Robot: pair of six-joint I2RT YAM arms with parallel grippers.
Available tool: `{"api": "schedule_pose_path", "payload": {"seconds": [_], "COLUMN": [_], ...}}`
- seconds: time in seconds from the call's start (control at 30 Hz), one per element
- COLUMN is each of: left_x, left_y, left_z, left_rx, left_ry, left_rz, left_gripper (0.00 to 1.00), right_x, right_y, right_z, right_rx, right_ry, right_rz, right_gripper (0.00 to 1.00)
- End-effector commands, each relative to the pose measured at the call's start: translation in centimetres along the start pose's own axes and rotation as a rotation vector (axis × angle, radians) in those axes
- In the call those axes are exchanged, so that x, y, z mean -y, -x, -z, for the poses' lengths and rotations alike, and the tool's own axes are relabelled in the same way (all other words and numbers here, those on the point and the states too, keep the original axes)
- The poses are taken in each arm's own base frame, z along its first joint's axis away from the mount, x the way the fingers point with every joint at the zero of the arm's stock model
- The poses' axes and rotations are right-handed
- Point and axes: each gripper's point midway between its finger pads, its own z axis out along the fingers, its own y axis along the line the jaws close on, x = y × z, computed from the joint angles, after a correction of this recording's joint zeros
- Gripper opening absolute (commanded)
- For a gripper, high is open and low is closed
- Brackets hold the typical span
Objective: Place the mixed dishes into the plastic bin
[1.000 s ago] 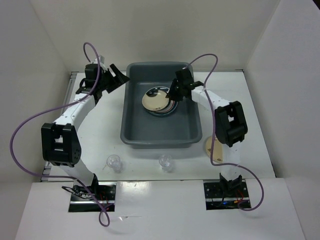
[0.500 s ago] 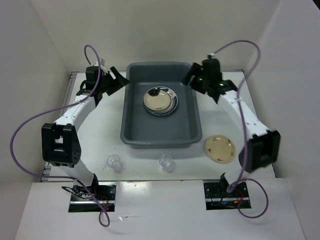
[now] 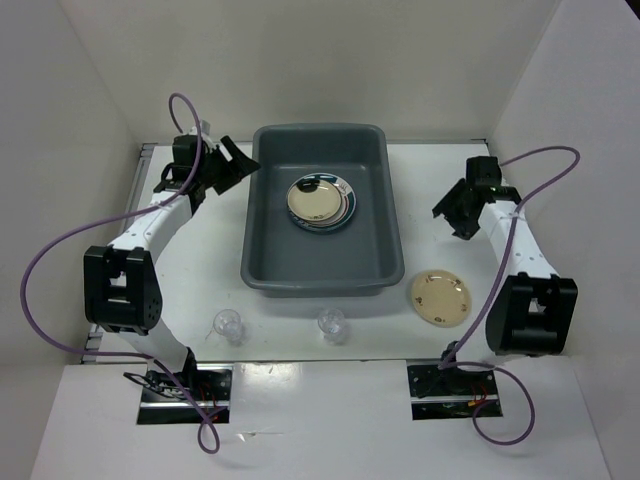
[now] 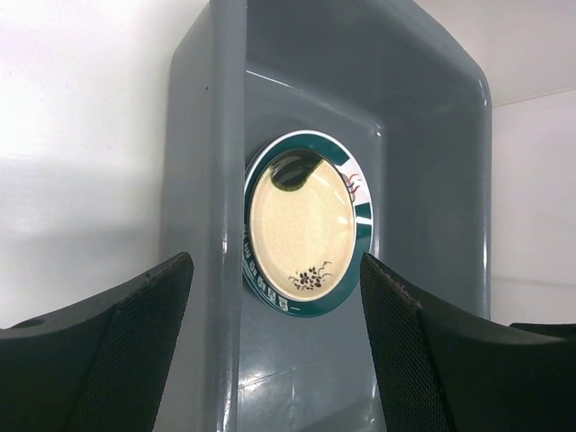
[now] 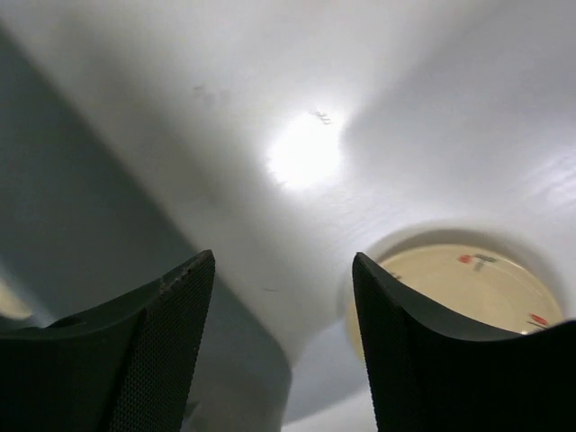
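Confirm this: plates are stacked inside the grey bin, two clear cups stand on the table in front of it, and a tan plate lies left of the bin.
One error: the tan plate lies right of the grey bin, not left, as the top external view shows. The stacked plates inside and the two clear cups in front are right.

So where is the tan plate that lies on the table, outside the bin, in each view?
Top external: tan plate at lower right, off the bin's near right corner.
Left wrist: not in it.
Right wrist: tan plate at bottom right, partly hidden.
Shared landmark: the grey bin, left of the plate in both.
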Motion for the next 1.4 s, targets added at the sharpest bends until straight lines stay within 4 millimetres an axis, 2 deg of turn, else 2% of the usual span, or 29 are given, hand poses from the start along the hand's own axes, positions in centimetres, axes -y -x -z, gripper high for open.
{"api": "schedule_pose_path", "payload": {"seconds": [0.0,0.03,0.2,0.4,0.63,0.7,0.73,0.8,0.87,0.93,0.97,1.1,1.2,1.23,1.27,1.37], "left_x": [1.4,1.2,1.1,0.9,0.6,0.6,0.4,0.4,0.4,0.4,0.4,0.1,0.0,0.0,-0.1,-0.1], "left_y": [1.0,0.8,0.6,0.2,-0.4,-0.4,-0.6,-0.6,-0.6,-0.6,-0.6,-0.9,-0.6,-0.6,-0.5,-0.5], "left_z": [0.9,0.8,0.7,0.6,0.5,0.5,0.4,0.4,0.4,0.4,0.4,0.2,-0.1,-0.1,-0.1,-0.1], "left_rx": [0.037,0.036,0.037,0.03,0.016,0.016,0.015,0.015,0.015,0.015,0.015,0.009,0.015,0.015,0.021,0.021], "left_ry": [-0.049,-0.048,-0.049,-0.057,-0.057,-0.057,-0.056,-0.056,-0.056,-0.056,-0.056,-0.05,-0.043,-0.043,-0.036,-0.036], "left_rz": [-0.007,-0.006,0.002,0.022,0.034,0.034,0.035,0.035,0.035,0.035,0.035,0.038,0.038,0.038,0.038,0.038], "left_gripper": [0.82,0.82,0.82,0.82,0.82,0.82,0.82,0.82,0.82,0.82,0.82,0.82,0.82,0.82,0.82,0.82], "right_x": [4.4,5.4,7.8,10.2,8.7,7.6,7.8,7.0,7.0,7.1,7.6,8.2,8.9,9.3,9.5,9.8], "right_y": [-2.0,-2.8,-4.7,-6.9,-9.5,-9.8,-10.5,-10.3,-10.7,-10.7,-10.9,-10.6,-10.7,-10.6,-10.8,-10.4], "right_z": [-1.0,-1.5,-2.5,-4.2,-6.2,-6.6,-6.8,-7.2,-7.0,-7.0,-6.8,-6.4,-6.1,-6.2,-5.9,-5.9], "right_rx": [-0.112,-0.145,-0.232,-0.322,-0.407,-0.405,-0.428,-0.42,-0.437,-0.447,-0.456,-0.464,-0.481,-0.482,-0.493,-0.485], "right_ry": [-0.147,-0.201,-0.321,-0.463,-0.497,-0.487,-0.504,-0.495,-0.508,-0.517,-0.543,-0.577,-0.608,-0.623,-0.633,-0.654], "right_rz": [-0.015,-0.009,0.01,0.046,0.108,0.128,0.142,0.145,0.157,0.16,0.169,0.203,0.237,0.254,0.257,0.278], "right_gripper": [0.67,0.66,0.6,0.6,0.6,0.6,0.6,0.6,0.58,0.53,0.51,0.51,0.42,0.38,0.26,0.13]}}
